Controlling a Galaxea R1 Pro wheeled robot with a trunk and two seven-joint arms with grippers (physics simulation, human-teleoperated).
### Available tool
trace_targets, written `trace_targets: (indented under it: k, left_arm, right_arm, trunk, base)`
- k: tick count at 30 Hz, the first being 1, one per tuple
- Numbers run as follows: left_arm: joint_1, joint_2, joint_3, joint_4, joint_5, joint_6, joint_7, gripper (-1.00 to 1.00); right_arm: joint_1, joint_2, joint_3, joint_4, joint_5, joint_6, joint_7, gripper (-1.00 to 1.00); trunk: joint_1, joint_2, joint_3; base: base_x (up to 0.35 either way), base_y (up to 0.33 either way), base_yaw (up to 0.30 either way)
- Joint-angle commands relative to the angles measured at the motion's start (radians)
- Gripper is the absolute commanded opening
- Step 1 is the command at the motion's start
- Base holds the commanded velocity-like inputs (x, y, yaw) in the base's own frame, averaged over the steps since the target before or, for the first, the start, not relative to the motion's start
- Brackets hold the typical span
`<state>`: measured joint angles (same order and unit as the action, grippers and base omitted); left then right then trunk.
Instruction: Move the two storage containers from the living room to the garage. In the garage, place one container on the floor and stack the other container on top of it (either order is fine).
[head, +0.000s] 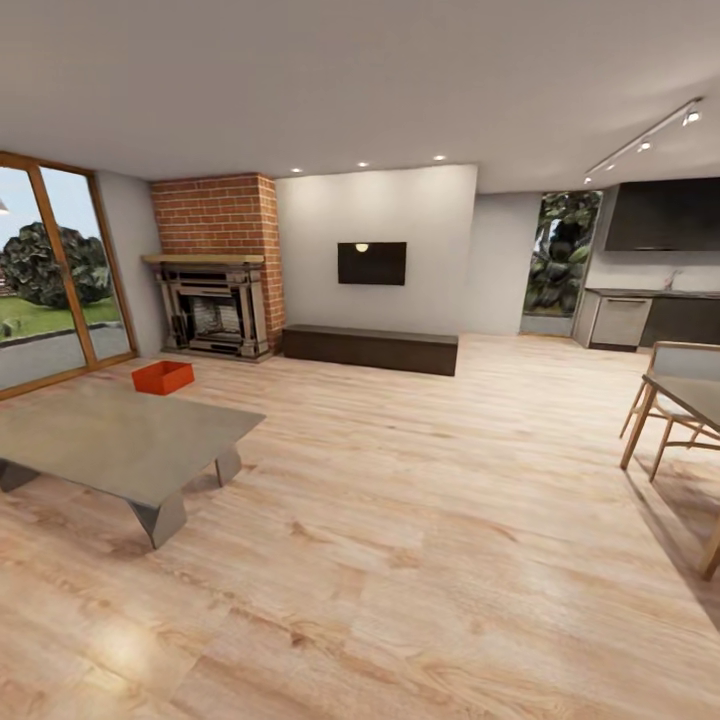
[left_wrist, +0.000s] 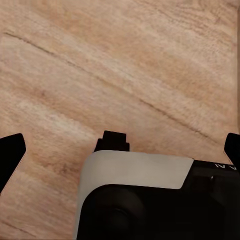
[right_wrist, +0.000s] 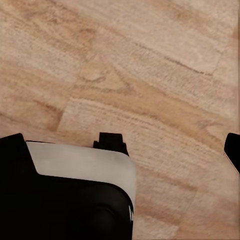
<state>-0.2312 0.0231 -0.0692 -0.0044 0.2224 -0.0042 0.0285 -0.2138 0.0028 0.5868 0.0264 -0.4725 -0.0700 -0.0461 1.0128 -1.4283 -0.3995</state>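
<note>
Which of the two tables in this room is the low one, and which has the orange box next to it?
The grey coffee table at the left is the low one, and the storage container sits on the floor just behind it. The wooden dining table at the right stands taller, with chairs.

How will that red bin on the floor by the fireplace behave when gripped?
The storage container looks like rigid plastic with low straight walls, so probably stiff and light. Flat-bottomed and squat: unlikely to tip or roll, though it may slide on the smooth wood floor.
</note>
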Motion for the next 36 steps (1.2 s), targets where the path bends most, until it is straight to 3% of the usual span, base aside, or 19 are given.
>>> trace_targets:
  k: [1,36]
  left_arm:
    - [0.0,0.0,-0.008,0.0,0.008,0.0,0.002,1.0]
    - [0.0,0.0,-0.008,0.0,0.008,0.0,0.002,1.0]
  right_arm:
    - [-0.001,0.001,0.008,0.003,-0.009,-0.005,0.0,1.0]
    - [-0.001,0.0,0.008,0.003,-0.008,-0.005,0.0,1.0]
  trunk:
    - [0.001,-0.001,-0.001]
    - [0.001,-0.001,-0.001]
  base:
    - [0.322,0.0,0.0]
    - [0.322,0.0,0.0]
